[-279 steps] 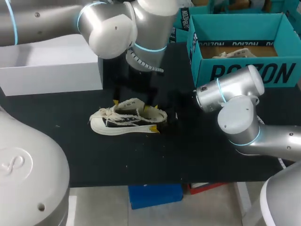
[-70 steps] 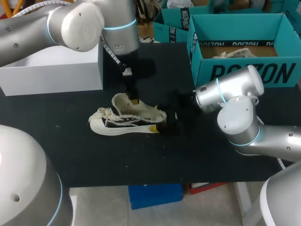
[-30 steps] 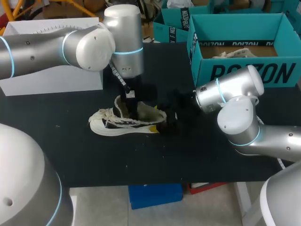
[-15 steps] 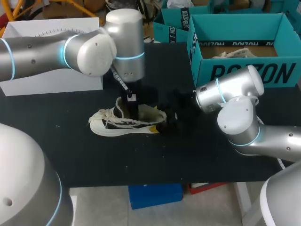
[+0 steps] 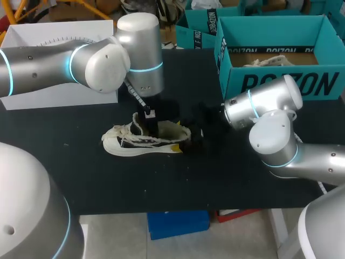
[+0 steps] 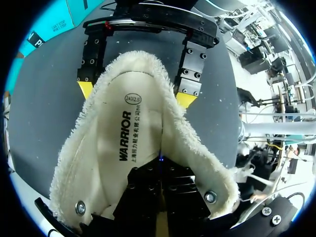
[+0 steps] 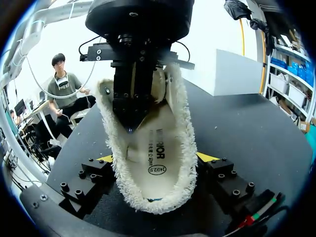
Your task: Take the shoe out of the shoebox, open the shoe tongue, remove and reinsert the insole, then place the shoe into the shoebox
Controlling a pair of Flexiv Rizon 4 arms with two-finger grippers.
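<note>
shoebox (image 5: 280,81): pale item (image 5: 264,62) inside | shoe (image 5: 124,141): on table (image 5: 215,178), left tool (image 5: 152,127) inside

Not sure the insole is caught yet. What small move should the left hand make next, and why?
Probably lift the left hand slightly to see if the insole follows. Its fingers are together, tips down on it inside the shoe; whether they pinch it I cannot tell. The right hand clamps the heel from both sides, which should hold it down.
</note>
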